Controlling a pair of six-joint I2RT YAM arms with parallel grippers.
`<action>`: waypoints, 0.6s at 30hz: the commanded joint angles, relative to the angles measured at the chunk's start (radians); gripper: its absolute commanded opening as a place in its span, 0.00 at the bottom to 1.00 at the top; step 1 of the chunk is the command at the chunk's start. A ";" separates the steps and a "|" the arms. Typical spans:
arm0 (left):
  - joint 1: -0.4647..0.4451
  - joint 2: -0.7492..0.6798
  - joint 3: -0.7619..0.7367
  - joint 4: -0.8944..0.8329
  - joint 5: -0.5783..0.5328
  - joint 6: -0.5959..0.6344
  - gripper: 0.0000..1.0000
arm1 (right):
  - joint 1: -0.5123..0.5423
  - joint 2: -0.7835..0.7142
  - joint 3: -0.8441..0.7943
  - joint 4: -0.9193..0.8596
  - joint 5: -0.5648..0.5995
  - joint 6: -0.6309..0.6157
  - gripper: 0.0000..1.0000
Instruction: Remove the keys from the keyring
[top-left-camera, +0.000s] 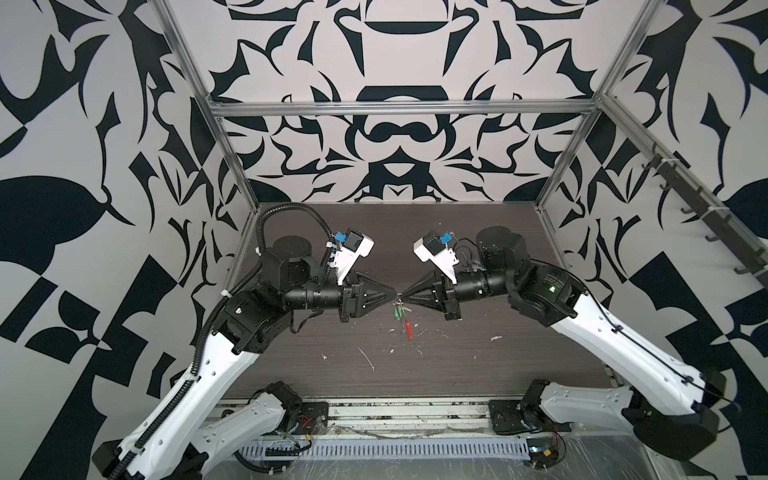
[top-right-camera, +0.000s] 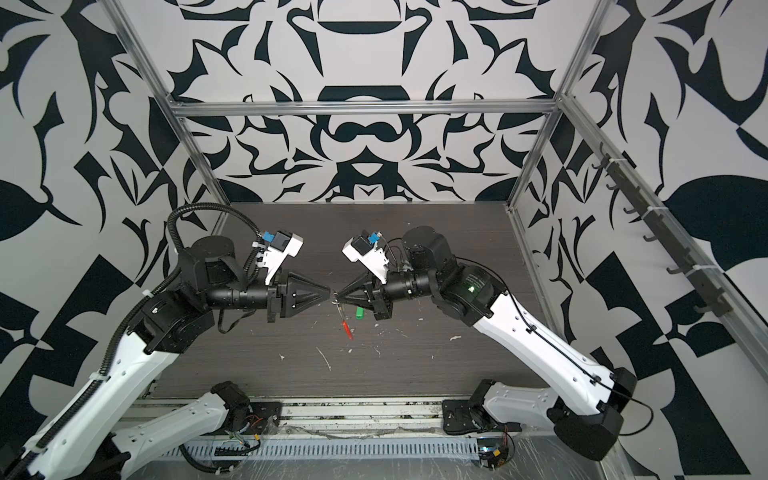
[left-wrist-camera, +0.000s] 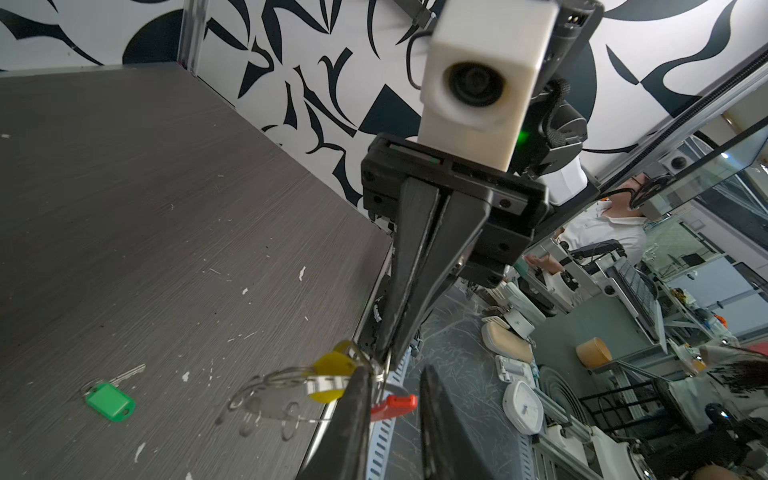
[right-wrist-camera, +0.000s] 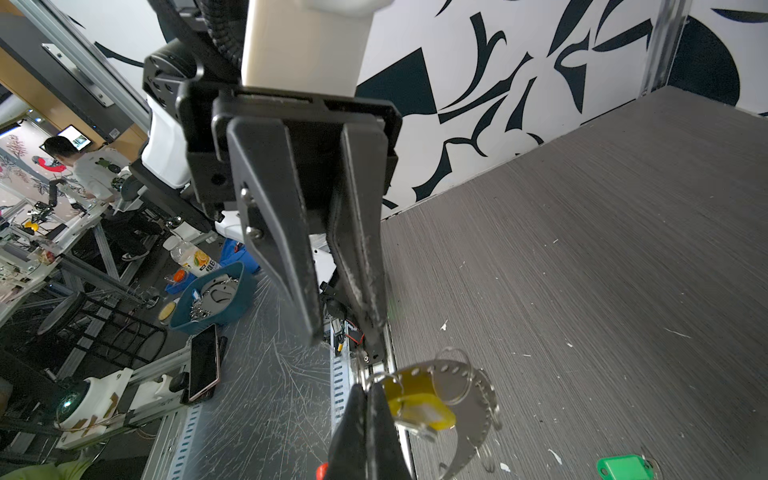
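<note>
Beneath both pincers spreads the dark table (top-left-camera: 498, 365), flecked with white. Above it the left pincer (right-wrist-camera: 347, 340) and the right pincer (left-wrist-camera: 384, 355) meet tip to tip. The right pincer is clamped tight on the keyring (right-wrist-camera: 478, 386), which dangles below its tips, clear of the table, with the red sleeve (top-left-camera: 409, 328) hanging lowest. The left pincer stands narrowly parted, with nothing between its fingers and its tips just beside the top of the ring. The yellow key (right-wrist-camera: 419, 409) is strung on the ring, touching the right pincer's fingers. The green key (left-wrist-camera: 110, 401) lies flat on the table under the pincers, off the ring.

So the yellow key looks like the one left to free. The left pincer would do best to close on the yellow tag or its small ring, not on the wire. It should grip close beside the right pincer's hold, then draw it along the wire while the right pincer keeps the ring from swinging.
</note>
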 joint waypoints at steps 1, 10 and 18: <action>0.001 0.008 0.033 -0.051 0.054 0.018 0.23 | -0.004 -0.012 0.048 0.026 -0.015 -0.015 0.00; -0.001 0.024 0.027 -0.052 0.058 0.018 0.16 | -0.004 -0.010 0.049 0.054 -0.011 0.000 0.00; -0.002 0.039 0.027 -0.048 0.052 0.019 0.16 | -0.004 0.001 0.054 0.074 -0.013 0.020 0.00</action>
